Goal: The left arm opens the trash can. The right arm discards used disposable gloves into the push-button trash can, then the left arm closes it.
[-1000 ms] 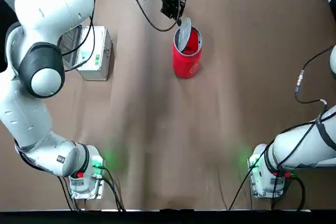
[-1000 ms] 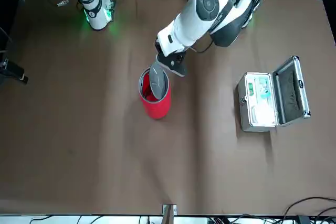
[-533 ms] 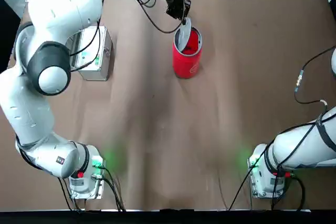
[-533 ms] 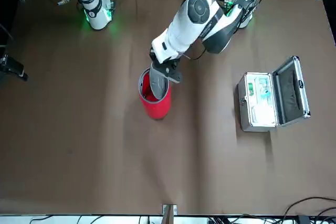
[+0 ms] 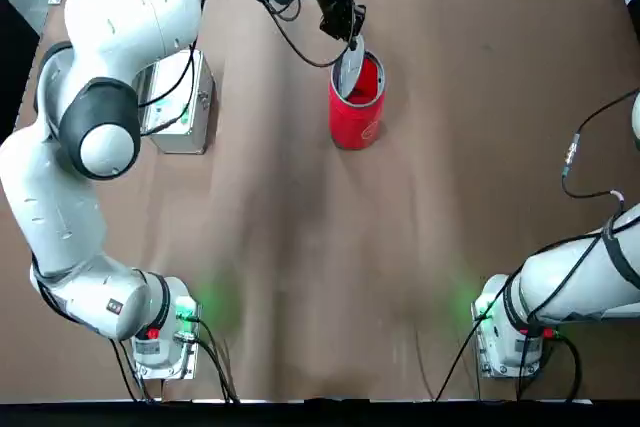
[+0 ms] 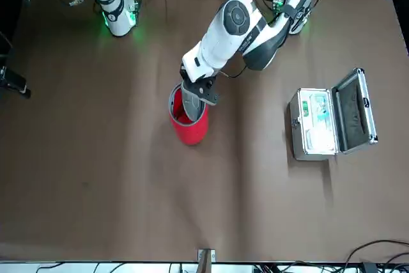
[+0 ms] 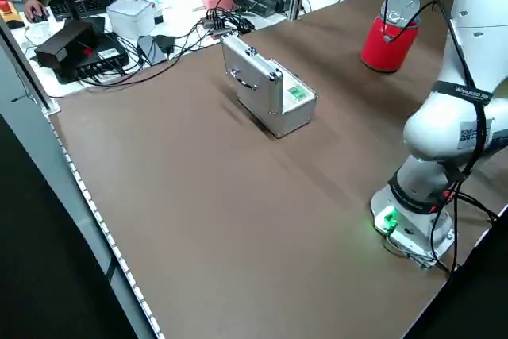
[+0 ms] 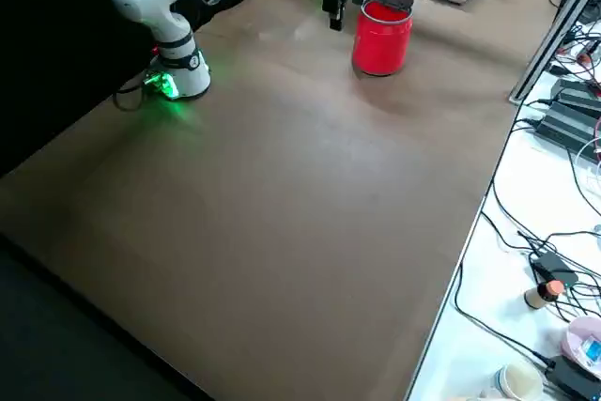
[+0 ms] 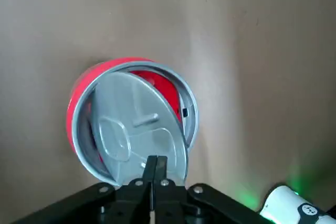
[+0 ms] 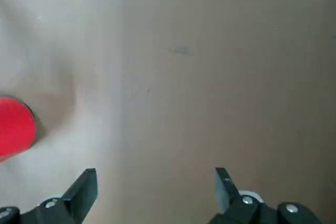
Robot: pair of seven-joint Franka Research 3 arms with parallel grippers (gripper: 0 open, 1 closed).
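The red trash can (image 5: 356, 112) stands at the table's far middle, also in the front view (image 6: 190, 129). Its round silver-grey lid (image 9: 137, 129) is tilted up, and red interior shows behind it. My left gripper (image 9: 156, 164) is shut with nothing in it. Its tips sit just over the lid's raised edge (image 5: 350, 47), and I cannot tell whether they touch. My right gripper (image 10: 155, 181) is open over bare table, with the trash can (image 10: 14, 125) far off to its side. The right arm (image 5: 575, 282) leaves the top view at the right edge. The gloves are out of view.
An open silver hinged case (image 5: 178, 99) lies on the table on the robot's left side, also in the front view (image 6: 331, 121). The arms' bases (image 5: 160, 337) (image 5: 512, 339) glow green at the near edge. Cables and boxes crowd a white desk (image 7: 159, 13) beyond the table.
My left gripper has crept a little toward the trash can and now hangs over the raised lid. The lid's tilt and the right arm look unchanged.
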